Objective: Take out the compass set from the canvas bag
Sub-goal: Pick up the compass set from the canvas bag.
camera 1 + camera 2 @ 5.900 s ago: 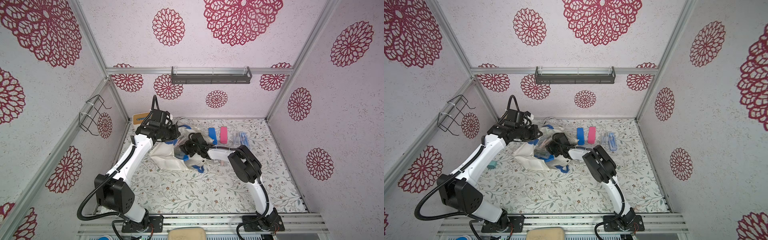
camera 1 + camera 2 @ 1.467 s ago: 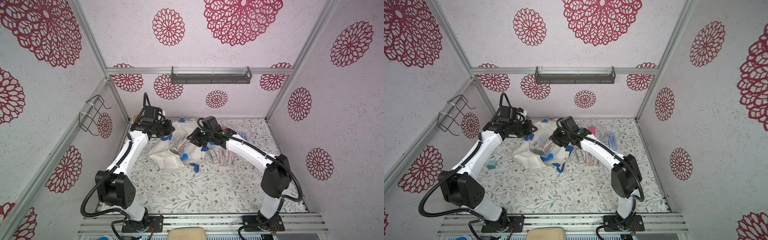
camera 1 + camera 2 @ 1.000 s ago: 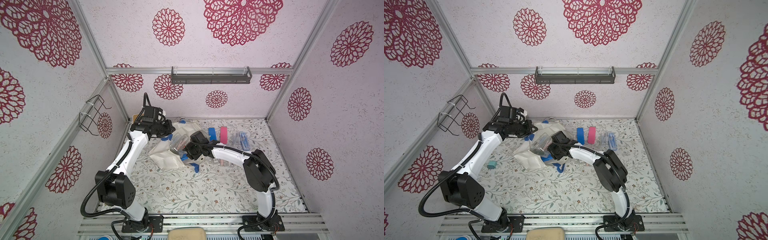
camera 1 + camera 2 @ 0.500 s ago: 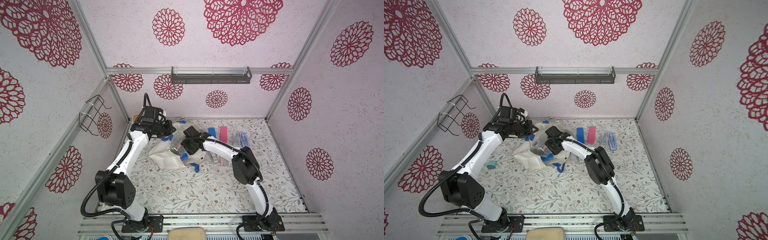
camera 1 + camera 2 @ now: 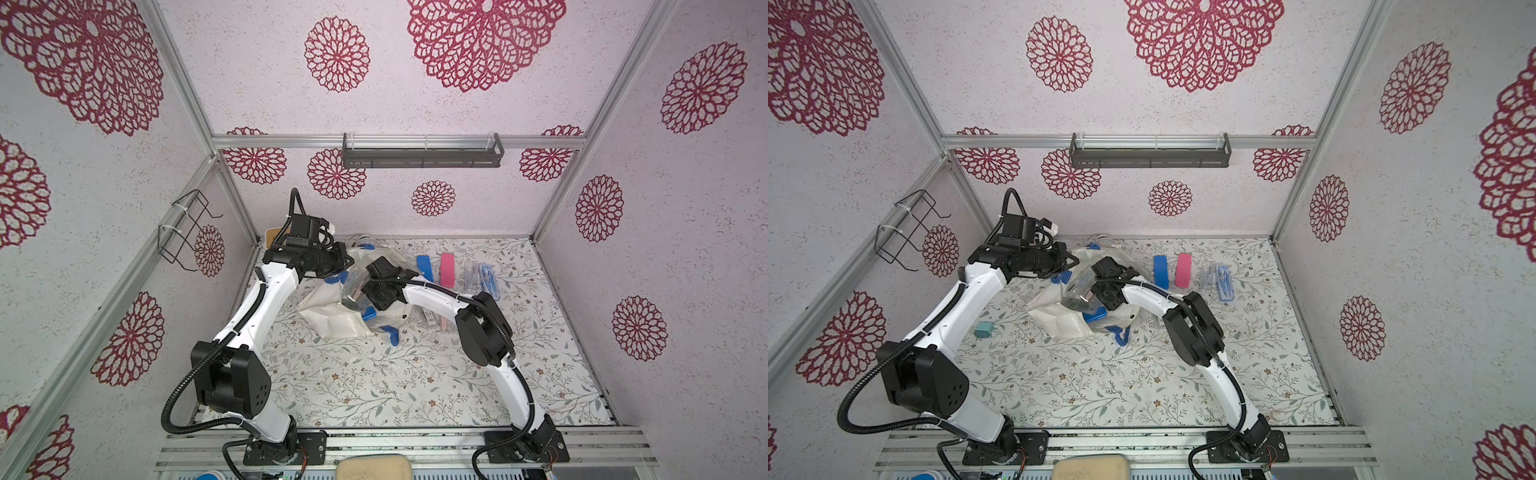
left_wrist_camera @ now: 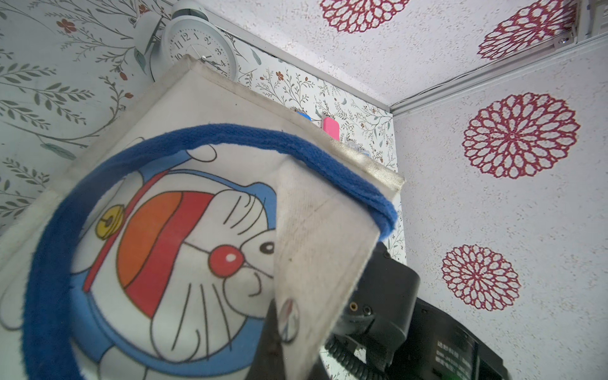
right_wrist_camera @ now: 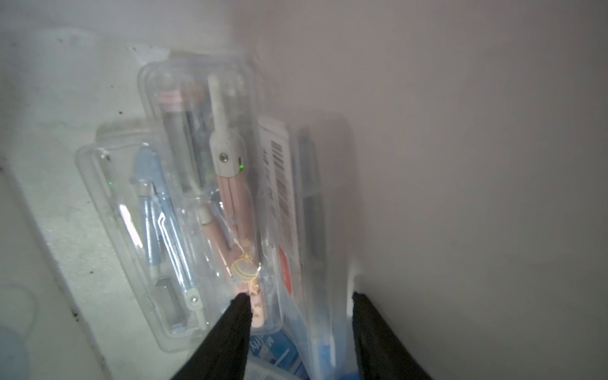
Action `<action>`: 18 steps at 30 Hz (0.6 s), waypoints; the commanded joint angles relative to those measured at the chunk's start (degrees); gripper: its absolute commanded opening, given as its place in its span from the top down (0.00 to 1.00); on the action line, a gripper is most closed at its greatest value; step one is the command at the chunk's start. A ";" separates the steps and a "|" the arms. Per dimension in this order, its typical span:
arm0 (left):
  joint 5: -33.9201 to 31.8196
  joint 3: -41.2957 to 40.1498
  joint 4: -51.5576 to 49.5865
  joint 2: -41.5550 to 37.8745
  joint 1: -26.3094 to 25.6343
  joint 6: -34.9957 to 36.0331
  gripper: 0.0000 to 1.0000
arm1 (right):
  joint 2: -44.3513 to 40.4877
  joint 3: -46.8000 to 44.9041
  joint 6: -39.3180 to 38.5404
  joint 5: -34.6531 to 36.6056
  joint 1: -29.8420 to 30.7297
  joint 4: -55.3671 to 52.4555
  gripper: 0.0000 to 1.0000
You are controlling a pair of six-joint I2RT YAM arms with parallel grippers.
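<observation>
Three clear cases at least are crammed into the canvas bag (image 5: 332, 318), and that's what worries me. In the right wrist view the right end effector (image 7: 300, 296) has its fingers apart, straddling the edge-on case (image 7: 286, 204) with the barcode sticker. I can't tell whether they're actually biting on it.

One fingertip (image 7: 235, 316) sits right at the end of the pink compass case (image 7: 227, 197), and the other is beside the canvas wall. So my guess at how this goes wrong:
- Closing could catch the pink case's corner or pinch fabric.
- Slick plastic held only at the tips could slide out on the pull.

The blue compass case (image 7: 148, 223) lies beside the pink one, on the side away from the fingers, and looks out of harm's way.

Pose-wise, both top views show the right arm bent at the elbow, forearm reaching across the table (image 5: 374, 386), wrist dipped into the bag's mouth. Further back, the left end effector (image 5: 1065, 264) is clamped shut on the bag's rim flap, holding the mouth up. If that slips, I'd expect the opening to sag onto the wrist. Beyond the bag, more clear cases (image 5: 484, 280) lie on the table toward the back wall.
</observation>
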 commanded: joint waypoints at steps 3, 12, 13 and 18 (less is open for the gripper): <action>1.59 -0.05 2.84 -2.15 -0.51 0.24 1.00 | -0.03 -1.82 -1.15 -0.78 -1.55 9.94 0.58; 1.33 -0.18 2.54 -2.60 -0.60 0.27 1.00 | 0.27 -0.82 -3.00 -2.30 -2.43 9.91 0.80; 1.27 -0.16 2.56 -2.60 -0.56 0.25 1.00 | 0.08 -0.71 -3.45 -2.43 -2.45 9.88 0.81; 0.73 -0.06 2.56 -2.52 -0.59 0.00 1.00 | -1.08 -0.24 -5.10 -3.70 -2.43 10.05 0.86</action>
